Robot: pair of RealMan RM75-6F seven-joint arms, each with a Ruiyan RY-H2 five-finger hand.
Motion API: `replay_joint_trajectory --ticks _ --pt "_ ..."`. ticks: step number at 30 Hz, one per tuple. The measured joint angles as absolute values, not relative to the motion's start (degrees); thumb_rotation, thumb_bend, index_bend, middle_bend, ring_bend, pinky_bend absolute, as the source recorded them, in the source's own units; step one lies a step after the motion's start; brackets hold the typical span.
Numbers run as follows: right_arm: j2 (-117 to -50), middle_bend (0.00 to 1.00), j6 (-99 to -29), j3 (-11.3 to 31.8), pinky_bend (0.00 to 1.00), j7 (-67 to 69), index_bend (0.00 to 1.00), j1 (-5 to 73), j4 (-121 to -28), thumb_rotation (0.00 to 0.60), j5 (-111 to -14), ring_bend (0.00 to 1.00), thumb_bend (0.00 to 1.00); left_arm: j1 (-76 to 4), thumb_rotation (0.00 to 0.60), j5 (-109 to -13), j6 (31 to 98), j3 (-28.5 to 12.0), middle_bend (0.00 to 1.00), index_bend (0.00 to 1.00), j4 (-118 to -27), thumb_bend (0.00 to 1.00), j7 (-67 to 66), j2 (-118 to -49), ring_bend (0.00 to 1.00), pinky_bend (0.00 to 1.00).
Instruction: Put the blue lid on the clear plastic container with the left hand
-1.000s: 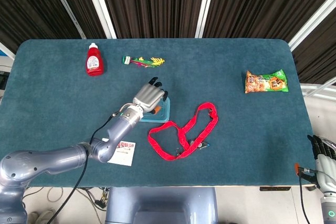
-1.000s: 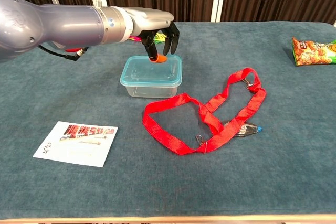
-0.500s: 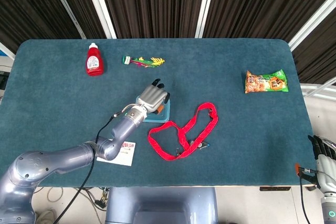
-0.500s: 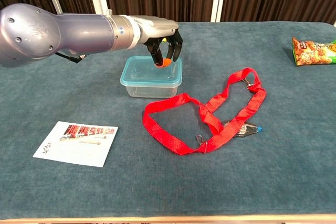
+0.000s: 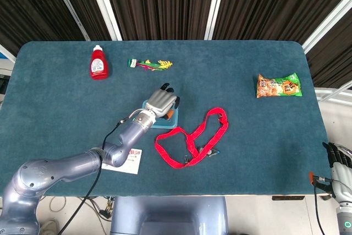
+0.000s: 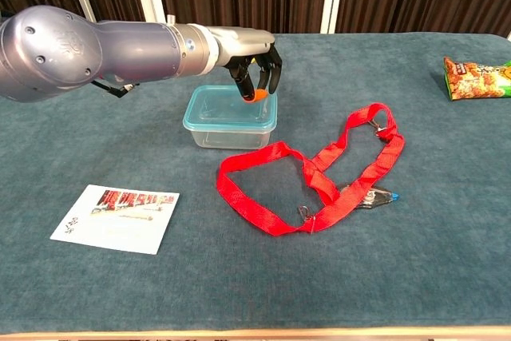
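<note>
We see the blue lid (image 6: 230, 109) seated on the clear plastic container (image 6: 231, 135), which stands on the desk (image 6: 447, 221) just beside the red lanyard (image 6: 319, 172). Our left robot hand (image 6: 254, 65) hangs over the lid's far right corner with its fingers curled downward, gripping nothing; whether the fingertips touch the lid we cannot tell. Our right robot hand (image 5: 340, 164) shows at the head view's lower right corner, off the desk; we cannot tell its state.

Red lanyard (image 6: 319, 173), card (image 6: 116, 218), ketchup bottle (image 5: 99, 63), snack bag (image 5: 279, 86).
</note>
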State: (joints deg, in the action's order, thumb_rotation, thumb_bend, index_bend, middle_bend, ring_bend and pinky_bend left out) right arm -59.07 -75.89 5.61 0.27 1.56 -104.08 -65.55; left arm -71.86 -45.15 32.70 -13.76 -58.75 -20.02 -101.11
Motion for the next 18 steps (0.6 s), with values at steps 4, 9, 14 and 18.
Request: replay_joint_trajectory --ticks 4,9,14,18 --pt "-59.04 0.04 -75.8 5.6 0.0 0.21 0.06 1.58 -104.13 0.6 -65.45 0.02 0.39 -72.07 0.6 -44.52 32.21 -14.05 0.46 0.48 -58.26 0.46 -19.38 -101.38 0.15 0.05" --pt "-58.99 0.04 -75.74 5.6 0.0 0.22 0.06 1.58 -104.19 0.6 -65.38 0.02 0.39 -72.42 0.6 -43.88 31.89 -14.2 0.47 0.49 -57.08 0.46 -18.93 -102.08 0.15 0.05" --pt "-58.97 0.04 -75.67 5.55 0.0 0.25 0.06 1.61 -104.22 0.6 -65.46 0.02 0.39 -72.77 0.6 -42.76 31.47 -14.15 0.47 0.49 -55.75 0.46 -18.92 -102.7 0.15 0.05" --pt "-58.96 0.04 -75.63 5.53 0.0 0.26 0.06 1.6 -104.23 0.6 -65.43 0.02 0.39 -73.1 0.6 -41.98 31.25 -13.95 0.47 0.49 -55.28 0.46 -19.19 -103.09 0.15 0.05"
